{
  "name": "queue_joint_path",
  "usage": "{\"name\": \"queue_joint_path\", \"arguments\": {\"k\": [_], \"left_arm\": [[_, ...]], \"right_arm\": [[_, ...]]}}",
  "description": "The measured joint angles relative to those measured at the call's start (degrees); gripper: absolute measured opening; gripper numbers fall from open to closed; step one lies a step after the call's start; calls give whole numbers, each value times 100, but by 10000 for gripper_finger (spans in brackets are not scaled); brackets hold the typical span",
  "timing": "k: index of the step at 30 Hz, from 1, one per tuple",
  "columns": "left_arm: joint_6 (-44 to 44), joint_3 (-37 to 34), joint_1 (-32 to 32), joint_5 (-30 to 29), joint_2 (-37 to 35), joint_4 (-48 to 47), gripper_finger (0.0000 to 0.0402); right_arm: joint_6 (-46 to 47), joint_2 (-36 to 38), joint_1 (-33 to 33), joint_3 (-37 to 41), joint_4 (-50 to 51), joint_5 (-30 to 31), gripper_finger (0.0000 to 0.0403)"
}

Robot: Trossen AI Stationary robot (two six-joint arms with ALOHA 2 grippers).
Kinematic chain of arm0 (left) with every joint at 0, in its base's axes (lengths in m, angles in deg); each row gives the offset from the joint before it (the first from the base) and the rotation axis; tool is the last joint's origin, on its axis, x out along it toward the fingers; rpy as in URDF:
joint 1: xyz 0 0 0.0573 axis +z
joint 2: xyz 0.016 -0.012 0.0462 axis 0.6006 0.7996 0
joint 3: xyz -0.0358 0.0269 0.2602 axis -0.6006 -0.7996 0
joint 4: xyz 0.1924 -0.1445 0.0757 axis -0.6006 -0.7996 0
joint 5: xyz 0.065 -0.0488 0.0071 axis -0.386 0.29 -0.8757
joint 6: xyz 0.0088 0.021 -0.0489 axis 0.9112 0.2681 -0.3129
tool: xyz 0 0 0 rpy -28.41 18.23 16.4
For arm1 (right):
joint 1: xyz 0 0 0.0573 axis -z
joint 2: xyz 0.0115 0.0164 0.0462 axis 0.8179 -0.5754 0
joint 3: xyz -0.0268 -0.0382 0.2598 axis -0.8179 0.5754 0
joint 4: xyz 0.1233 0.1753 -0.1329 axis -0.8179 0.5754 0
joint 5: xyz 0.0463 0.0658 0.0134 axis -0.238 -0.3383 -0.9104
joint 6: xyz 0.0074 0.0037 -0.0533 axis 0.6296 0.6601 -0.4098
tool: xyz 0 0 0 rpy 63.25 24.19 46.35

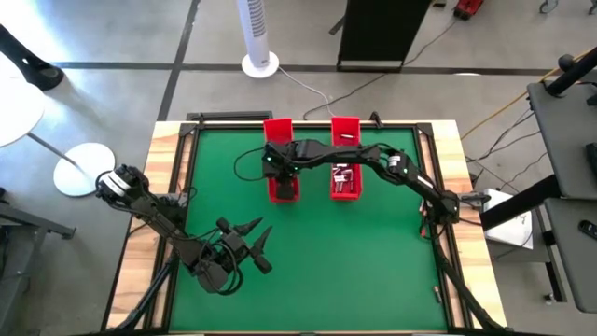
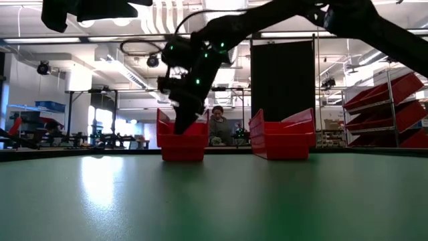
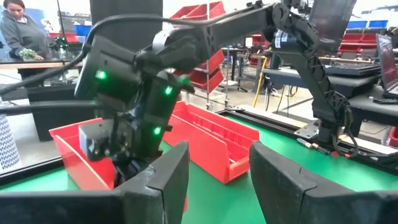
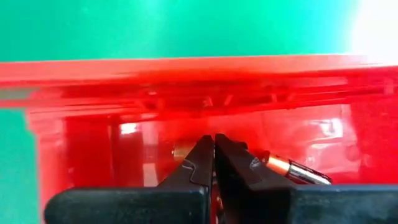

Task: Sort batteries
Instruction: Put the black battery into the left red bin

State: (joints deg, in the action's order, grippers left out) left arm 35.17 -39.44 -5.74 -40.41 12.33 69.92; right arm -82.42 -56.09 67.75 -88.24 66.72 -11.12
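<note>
Batteries (image 4: pixel 292 169) beside shut right hand (image 4: pixel 214 149), inside red tray (image 4: pixel 186 81)

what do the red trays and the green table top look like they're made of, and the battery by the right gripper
Red trays: likely moulded plastic, glossy; light glows through the wall in the right wrist view.
Green table top: probably a smooth mat or painted board with a slight sheen; the low view shows soft reflections.
Battery: seemingly metal, copper and silver bands with bright glints, beside the shut right gripper.

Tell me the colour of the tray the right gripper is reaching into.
Red tray; clearest in the right wrist view.
</note>
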Motion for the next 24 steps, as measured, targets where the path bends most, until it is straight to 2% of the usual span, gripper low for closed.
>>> {"name": "queue_joint_path", "arguments": {"k": [6, 14, 24], "left_arm": [[1, 0, 0, -1, 0, -2, 149], [-40, -7, 0, 0, 0, 15, 149], [-127, -3, 0, 0, 0, 42, 149]], "right_arm": [[-6, 425, -94, 0, 199, 51, 19], [-659, 1227, -38, 19, 421, 628, 75], [-1036, 948, 846, 114, -375, 654, 132]]}}
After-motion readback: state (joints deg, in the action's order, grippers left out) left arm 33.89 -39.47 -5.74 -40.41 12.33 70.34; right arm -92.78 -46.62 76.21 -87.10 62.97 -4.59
